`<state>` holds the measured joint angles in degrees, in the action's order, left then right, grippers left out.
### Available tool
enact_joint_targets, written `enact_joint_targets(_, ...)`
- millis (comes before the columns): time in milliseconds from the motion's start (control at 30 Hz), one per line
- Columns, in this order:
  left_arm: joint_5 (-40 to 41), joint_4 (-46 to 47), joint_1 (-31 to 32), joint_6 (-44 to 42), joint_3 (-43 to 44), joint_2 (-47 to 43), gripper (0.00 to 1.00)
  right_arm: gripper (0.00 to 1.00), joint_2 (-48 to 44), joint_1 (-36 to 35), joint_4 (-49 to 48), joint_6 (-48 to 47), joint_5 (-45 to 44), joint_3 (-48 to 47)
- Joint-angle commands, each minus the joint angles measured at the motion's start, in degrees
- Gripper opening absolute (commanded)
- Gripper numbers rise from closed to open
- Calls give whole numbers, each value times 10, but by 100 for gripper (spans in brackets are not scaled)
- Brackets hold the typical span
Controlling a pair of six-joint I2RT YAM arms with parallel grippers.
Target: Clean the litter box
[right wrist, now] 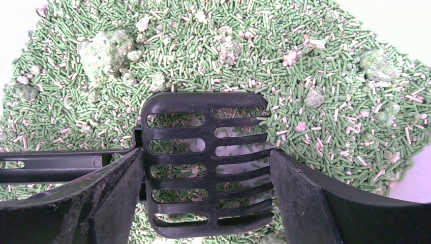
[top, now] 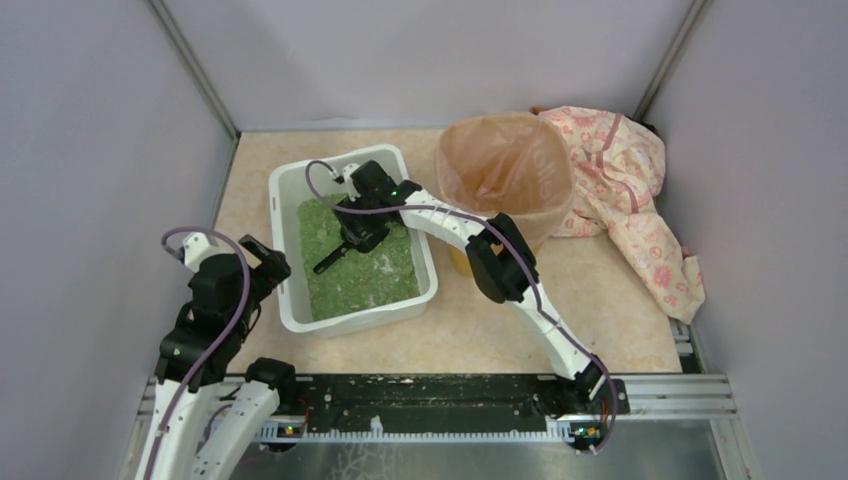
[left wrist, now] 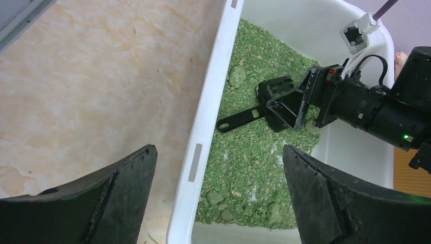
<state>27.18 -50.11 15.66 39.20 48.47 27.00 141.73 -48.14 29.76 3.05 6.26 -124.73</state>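
A white litter box (top: 283,250) holds green pellet litter (top: 360,275) with pale green clumps (right wrist: 104,48) scattered in it. My right gripper (top: 360,235) reaches into the box and is shut on the slotted head of a black litter scoop (right wrist: 203,101). In the right wrist view my right gripper (right wrist: 206,155) has a finger pressed against each side of the head. The scoop handle (left wrist: 239,119) sticks out toward the box's left wall. My left gripper (left wrist: 218,150) hangs open over the box's left rim (left wrist: 203,127), holding nothing. In the top view my left gripper (top: 270,270) is beside the near left corner.
A bin lined with a peach bag (top: 505,175) stands just right of the box. A pink flowered cloth (top: 630,190) lies in the back right corner. More clumps (left wrist: 236,76) sit near the scoop and along the box's near wall. Grey walls close three sides.
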Motion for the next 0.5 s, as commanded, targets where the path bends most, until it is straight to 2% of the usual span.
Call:
enact_joint_targets(0,-5,15,0,-2,-7,2,99,6,-38,-2,-5,0,1,36)
enact_joint_targets(33,-5,16,1,-3,-7,3,99,0,-41,-2,-6,0,0,38)
enact_joint_targets(467,-10,17,0,1,-22,-6,99,0,-139,-16,-68,-8,-37,104)
